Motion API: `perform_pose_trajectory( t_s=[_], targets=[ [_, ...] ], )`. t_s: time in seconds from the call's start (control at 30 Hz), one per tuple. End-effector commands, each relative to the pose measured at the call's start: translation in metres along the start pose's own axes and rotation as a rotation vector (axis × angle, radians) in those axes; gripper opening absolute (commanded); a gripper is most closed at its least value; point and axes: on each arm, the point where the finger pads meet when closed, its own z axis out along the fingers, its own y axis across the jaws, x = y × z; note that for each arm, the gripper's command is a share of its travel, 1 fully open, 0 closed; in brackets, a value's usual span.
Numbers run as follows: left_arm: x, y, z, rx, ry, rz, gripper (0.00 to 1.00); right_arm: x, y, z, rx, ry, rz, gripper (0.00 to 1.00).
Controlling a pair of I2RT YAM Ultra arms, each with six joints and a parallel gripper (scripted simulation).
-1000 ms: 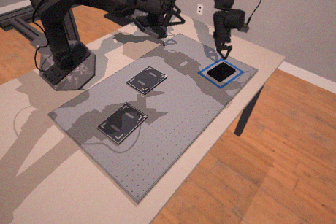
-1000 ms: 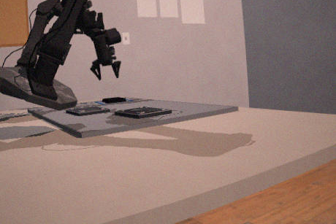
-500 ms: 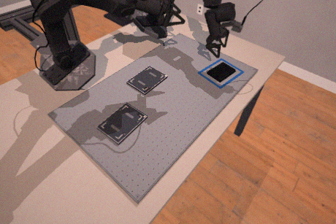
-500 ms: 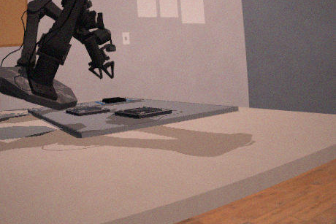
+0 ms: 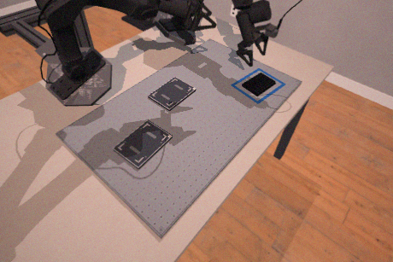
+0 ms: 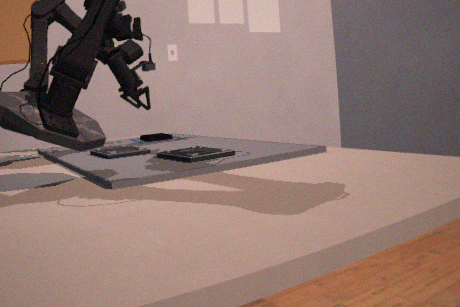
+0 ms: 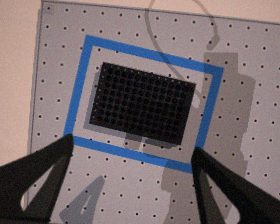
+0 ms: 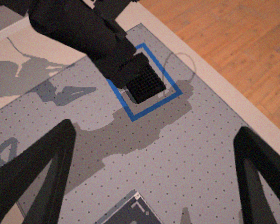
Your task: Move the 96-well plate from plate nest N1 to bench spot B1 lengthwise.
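The plate [image 5: 259, 84] [image 6: 156, 137] [image 7: 142, 103] [image 8: 145, 86] lies inside the blue outline [image 5: 234, 85] [image 6: 135, 141] [image 7: 77, 92] [image 8: 156, 107]. Left gripper [image 5: 255, 58] [image 6: 142, 104] [image 7: 133, 142], above its near side, and right gripper [image 5: 202, 26] [image 8: 155, 126] both stand wide, holding nothing.

From my feeds I see pinkish-grey walls [image 5: 342, 3] [image 6: 280, 89] meeting a blue-grey one [image 6: 395, 49], with a white baseboard [image 5: 363, 95] below. Three papers [image 6: 200, 4] and a switch plate [image 6: 172, 52] hang beside part of a corkboard [image 6: 17, 11]. The floor [image 5: 342, 161] [image 6: 415, 269] [image 8: 240, 55] is orange-brown planks. I have a pale table [image 5: 38, 212] [image 6: 200, 249] with a dark leg [image 5: 290, 131], and soft shadows cross its top.
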Motion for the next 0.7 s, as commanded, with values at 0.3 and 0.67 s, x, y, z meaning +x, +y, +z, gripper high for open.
perform_pose_trajectory(
  t_s=[0.3, 0.67],
  targets=[
    [-0.0126, 0.0009, -0.0057, 0.013, -0.052, -0.001, 1.00, -0.0202, -0.0010, -0.0025, 0.002, -0.042, 0.022, 1.00],
    [-0.0126, 0.0009, -0.0057, 0.013, -0.052, -0.001, 1.00, -0.0202, -0.0010, -0.0025, 0.002, -0.042, 0.022, 1.00]
  ],
)
